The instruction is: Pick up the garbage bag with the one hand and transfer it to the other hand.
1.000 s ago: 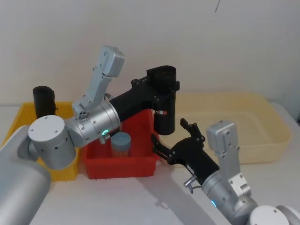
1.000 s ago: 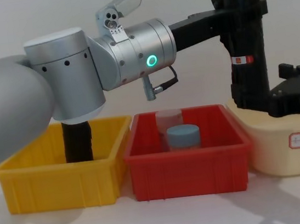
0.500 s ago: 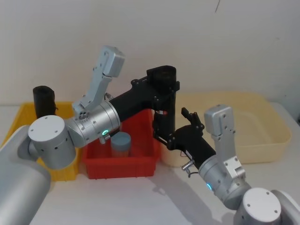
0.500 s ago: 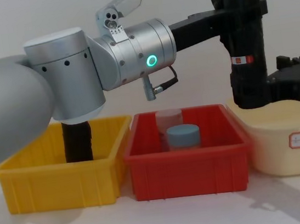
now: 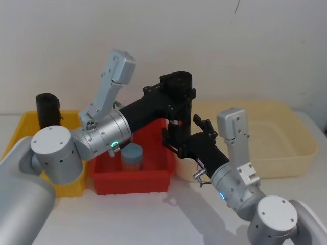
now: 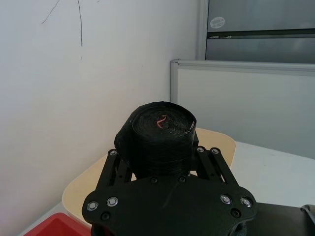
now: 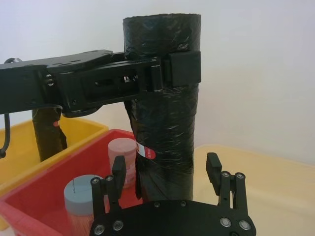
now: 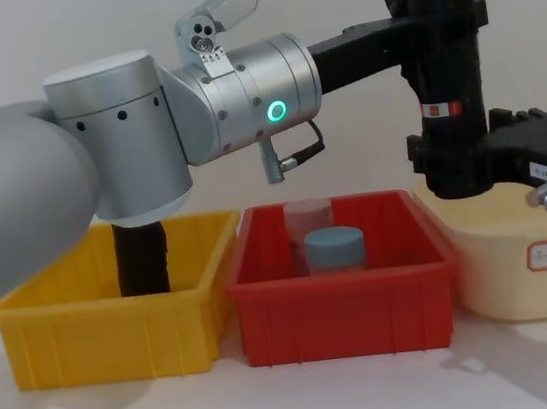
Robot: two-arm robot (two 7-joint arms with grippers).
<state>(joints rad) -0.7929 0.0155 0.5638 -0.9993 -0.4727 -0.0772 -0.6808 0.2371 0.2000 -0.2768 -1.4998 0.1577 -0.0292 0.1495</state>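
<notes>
Chest view: left gripper (image 8: 433, 14) clamps the garbage bag (image 8: 445, 76) up top; right gripper (image 7: 165, 166) sits spread around its lower end, small gaps either side.

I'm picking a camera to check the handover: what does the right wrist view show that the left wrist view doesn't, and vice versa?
Right wrist: the garbage bag at full length with its label band, the right gripper, fingers open, flanking its lower part, and more of the red bin. Left wrist: the roll's top end, seen from above. Both: the left gripper clamped on it.
</notes>
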